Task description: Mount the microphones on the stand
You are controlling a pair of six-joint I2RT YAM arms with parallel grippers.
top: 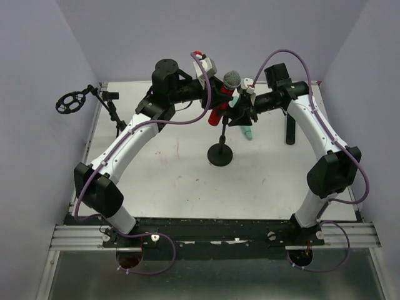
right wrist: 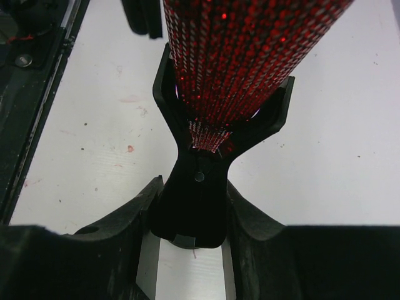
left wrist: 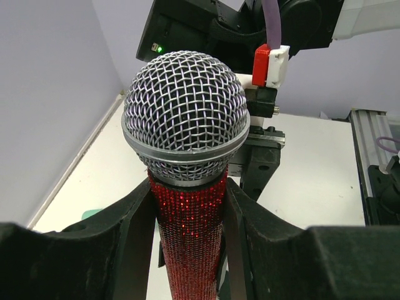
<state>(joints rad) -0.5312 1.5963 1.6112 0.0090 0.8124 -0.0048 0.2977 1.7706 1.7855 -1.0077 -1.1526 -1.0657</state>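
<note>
From where I stand, the left claw (left wrist: pixel 190 209) is clamped on the red mic (left wrist: pixel 185 109) just under its mesh head. The mic's lower barrel sits in the fork of the clip (right wrist: pixel 195 169) on the stand (top: pixel 220 154), and the right claw (right wrist: pixel 192 209) pinches that clip by its stem, up above the worktop (top: pixel 169 169). The mic looks stiff and fairly hefty, head-heavy I'd guess, and the glittery barrel should grip well, so holding the barrel rather than the dentable mesh seems right. The green mic (top: pixel 246 132) lies on the worktop just beyond the stand's base.
</note>
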